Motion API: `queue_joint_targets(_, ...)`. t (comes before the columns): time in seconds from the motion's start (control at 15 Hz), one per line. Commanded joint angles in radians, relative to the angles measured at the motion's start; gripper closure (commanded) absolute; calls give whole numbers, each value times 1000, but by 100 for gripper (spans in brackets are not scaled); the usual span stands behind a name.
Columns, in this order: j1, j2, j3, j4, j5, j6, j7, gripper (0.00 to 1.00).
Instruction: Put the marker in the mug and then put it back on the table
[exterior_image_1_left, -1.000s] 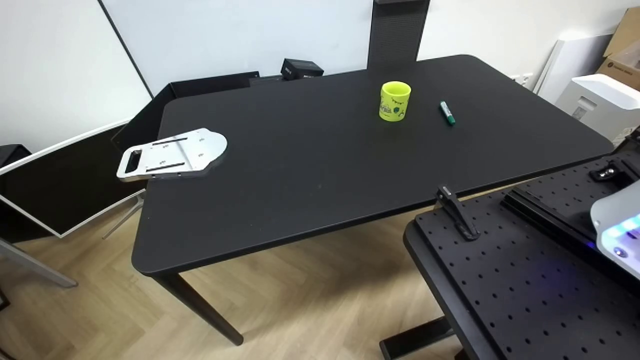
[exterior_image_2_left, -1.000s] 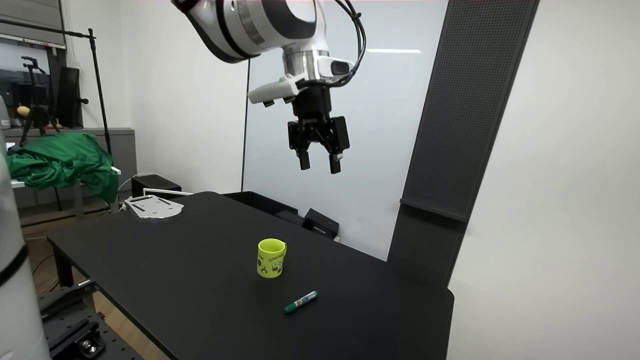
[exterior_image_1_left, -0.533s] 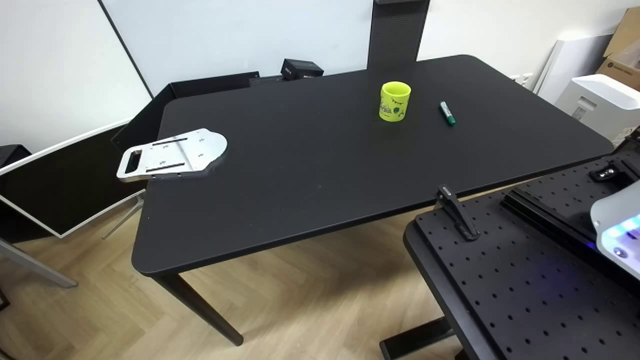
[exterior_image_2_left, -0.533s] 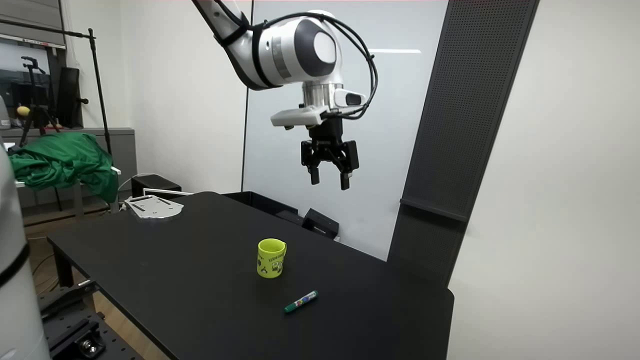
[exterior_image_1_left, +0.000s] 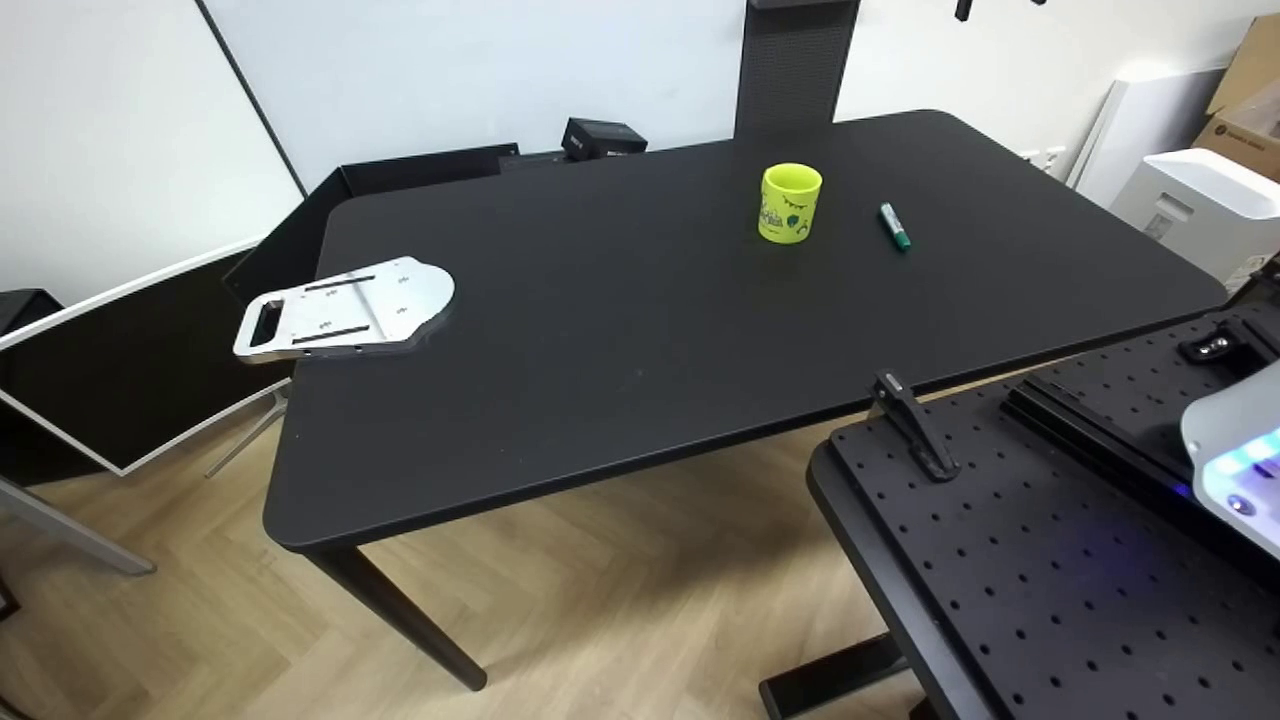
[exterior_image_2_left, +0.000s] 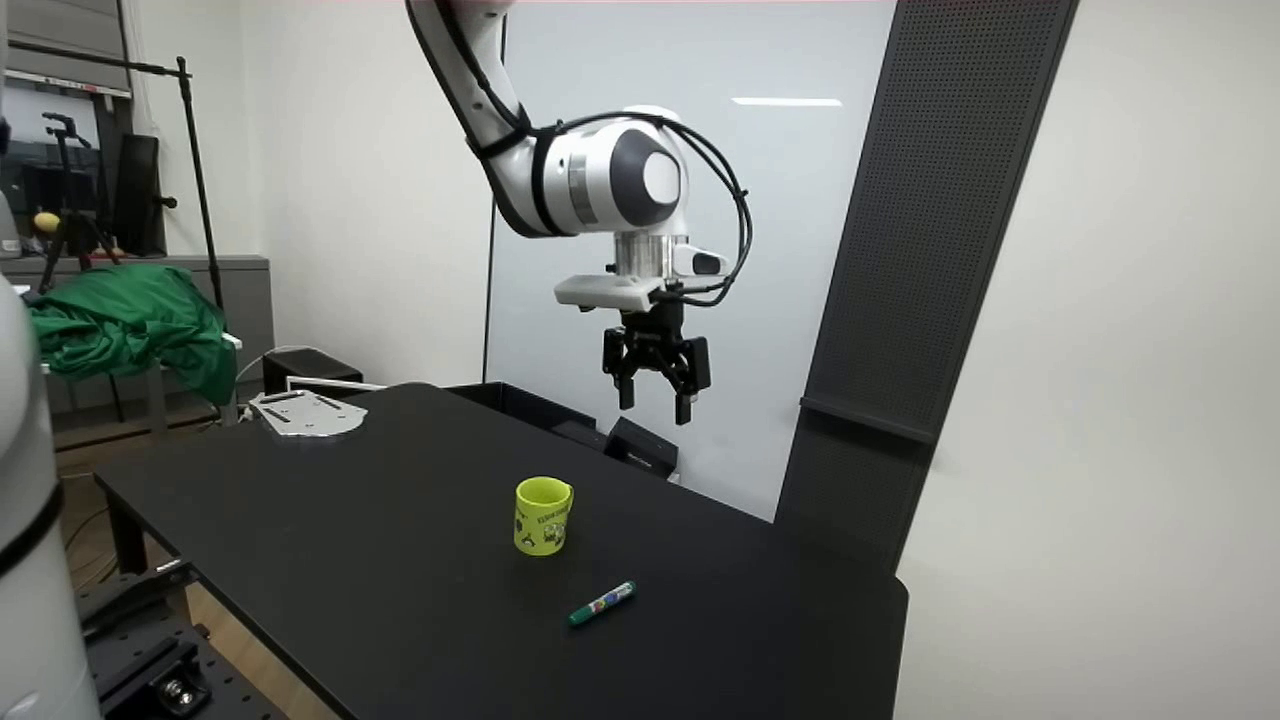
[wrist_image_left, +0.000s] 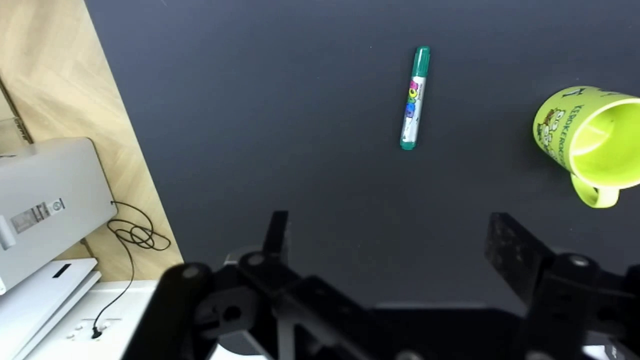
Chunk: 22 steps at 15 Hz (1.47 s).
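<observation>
Over the broad black surface (exterior_image_1_left: 600, 340) a white arm (exterior_image_2_left: 600, 187) hangs its tool (exterior_image_2_left: 655, 407), spread wide, in mid-air, while on that surface a yellow-green mug (exterior_image_2_left: 540, 522) with dark printed drawings stands upright and, near it but not touching, a slim green-and-white marker (wrist_image_left: 415, 98) with coloured print along its side lies flat.

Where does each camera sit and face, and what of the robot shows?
Exterior view: raised, looking across the black table toward the white panel; arm, gripper show.
Exterior view: raised, angled down over the table; fingertips at top, probably the base at right.
Wrist view: wrist-mounted, facing down toward marker and mug; open fingers at bottom.
Both exterior views share mug, marker, slotted plate.
</observation>
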<state>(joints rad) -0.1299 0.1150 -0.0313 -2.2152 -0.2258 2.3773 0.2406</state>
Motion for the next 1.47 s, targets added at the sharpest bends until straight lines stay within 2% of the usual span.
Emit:
queue_joint_targets(0.0, 30, 73, -29, 43, 39, 39, 23, 0)
queue_joint_targets(0.53, 60, 151, -48, 42, 126, 118, 28, 0)
queue_joint_targets(0.6, 59, 129, -53, 17, 117, 118, 6, 0)
queue_joint_targets(1.2, 67, 157, -63, 25, 109, 146, 30, 0)
queue_joint_targets(1.4, 48, 203, -54, 35, 173, 182, -5, 0)
